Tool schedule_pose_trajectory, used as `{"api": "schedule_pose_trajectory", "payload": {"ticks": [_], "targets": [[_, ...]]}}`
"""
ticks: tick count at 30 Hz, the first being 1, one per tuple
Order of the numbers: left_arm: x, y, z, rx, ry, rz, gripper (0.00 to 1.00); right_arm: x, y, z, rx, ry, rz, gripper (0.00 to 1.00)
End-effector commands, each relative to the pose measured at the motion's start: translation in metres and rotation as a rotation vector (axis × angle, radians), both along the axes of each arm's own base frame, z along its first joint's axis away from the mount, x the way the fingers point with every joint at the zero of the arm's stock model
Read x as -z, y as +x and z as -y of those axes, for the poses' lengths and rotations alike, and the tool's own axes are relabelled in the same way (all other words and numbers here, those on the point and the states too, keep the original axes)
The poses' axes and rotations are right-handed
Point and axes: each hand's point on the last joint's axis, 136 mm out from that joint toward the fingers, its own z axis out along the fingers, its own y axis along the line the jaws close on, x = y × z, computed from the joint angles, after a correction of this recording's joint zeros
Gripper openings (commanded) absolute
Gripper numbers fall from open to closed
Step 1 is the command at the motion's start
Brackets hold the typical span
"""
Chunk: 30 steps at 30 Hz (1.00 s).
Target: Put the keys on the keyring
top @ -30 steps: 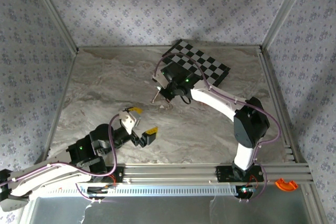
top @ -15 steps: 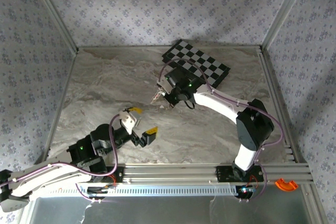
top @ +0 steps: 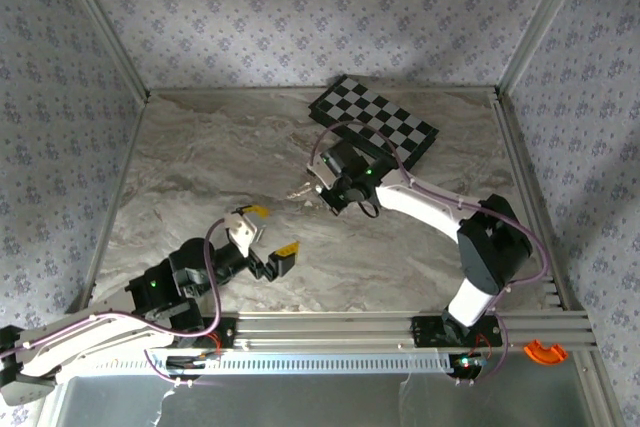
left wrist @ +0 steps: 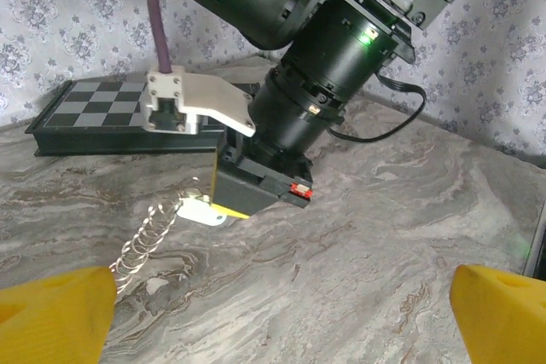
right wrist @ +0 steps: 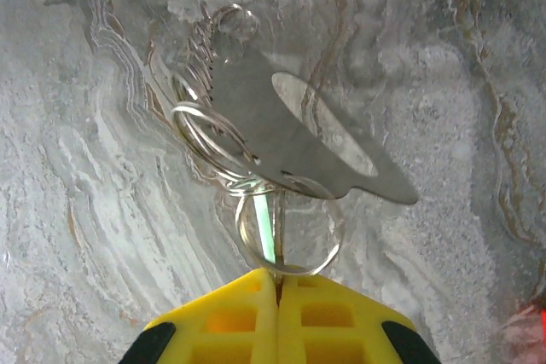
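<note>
Near the chessboard (top: pixel 385 122), my right gripper (right wrist: pixel 275 283) pinched the thin green key (right wrist: pixel 268 228) by its flat faces: light, stiff, probably slippery, best gripped on its flats. My left gripper (top: pixel 268 234) gaped wide.

The whole table (top: pixel 200 167) is overlooked from above the near edge, while the keys (top: pixel 300 189) (left wrist: pixel 145 243) (right wrist: pixel 281 125), shared by all three views, are seen low from the near left toward the far chessboard (left wrist: pixel 94 108) and very closely from overhead by the wrist cameras.

Near the chessboard (top: pixel 398 125), the right gripper (top: pixel 319 191) at the keys (top: pixel 298 189), left gripper (top: pixel 274 230) apart.
</note>
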Motion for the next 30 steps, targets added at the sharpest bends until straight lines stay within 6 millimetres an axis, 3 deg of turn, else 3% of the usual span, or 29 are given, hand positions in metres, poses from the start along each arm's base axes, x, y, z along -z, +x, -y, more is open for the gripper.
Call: {"api": "schedule_pose_trajectory", "payload": {"ticks": [1,10,18,30], "targets": [[-0.006,0.003,-0.005,-0.025,-0.033,0.004,0.99,0.007,-0.016,0.010,0.020,0.001,-0.043,0.00],[-0.006,0.004,-0.008,-0.039,-0.034,0.009,0.99,0.029,-0.044,0.024,0.021,-0.022,-0.131,0.00],[-0.005,0.005,-0.010,-0.045,-0.038,0.011,0.99,0.057,-0.078,0.022,0.017,0.003,-0.264,0.00],[-0.003,0.005,-0.019,-0.072,-0.042,0.012,0.99,0.069,-0.095,0.033,0.049,-0.014,-0.302,0.00]]}}
